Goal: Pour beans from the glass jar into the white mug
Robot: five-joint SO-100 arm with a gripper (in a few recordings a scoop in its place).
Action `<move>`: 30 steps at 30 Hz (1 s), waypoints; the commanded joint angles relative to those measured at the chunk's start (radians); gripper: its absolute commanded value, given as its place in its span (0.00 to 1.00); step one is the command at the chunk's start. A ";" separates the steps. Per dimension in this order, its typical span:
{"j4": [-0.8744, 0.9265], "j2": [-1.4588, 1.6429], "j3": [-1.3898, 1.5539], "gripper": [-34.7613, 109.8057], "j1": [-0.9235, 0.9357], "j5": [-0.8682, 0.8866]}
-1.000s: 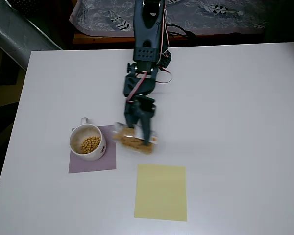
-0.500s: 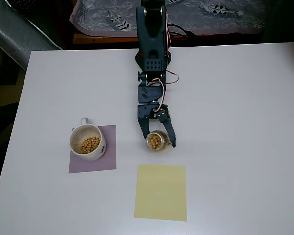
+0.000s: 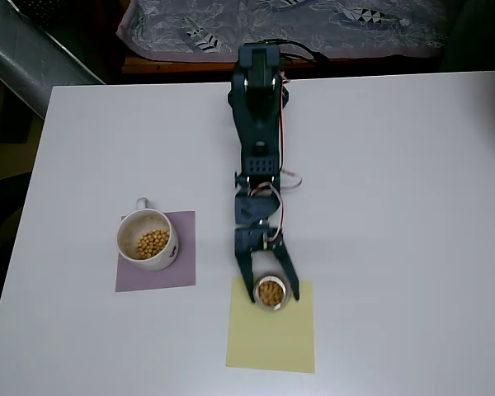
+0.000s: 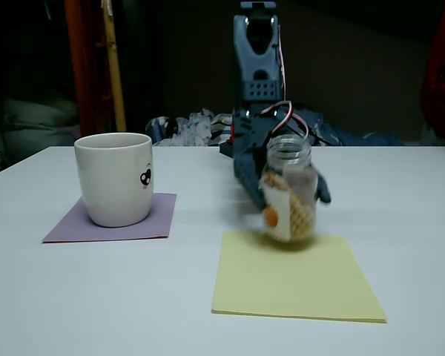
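Claw (image 3: 271, 285) closed around the glass jar (image 3: 271, 294), jar upright over the far edge of the yellow sheet (image 3: 271, 334); in the fixed view it looks slightly blurred, contact with sheet unclear. Beans (image 3: 271, 293) remain in the jar. White mug (image 3: 147, 240) to the left on purple mat (image 3: 155, 272), with beans (image 3: 152, 242) inside. White table (image 3: 396, 206).

No legible text; glass jar (image 4: 288, 194) label unreadable.
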 commanded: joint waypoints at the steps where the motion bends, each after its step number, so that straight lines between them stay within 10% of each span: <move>1: -0.029 -0.077 -0.169 0.38 -0.008 -0.046; 30: -0.124 -0.018 -0.155 0.62 0.002 0.121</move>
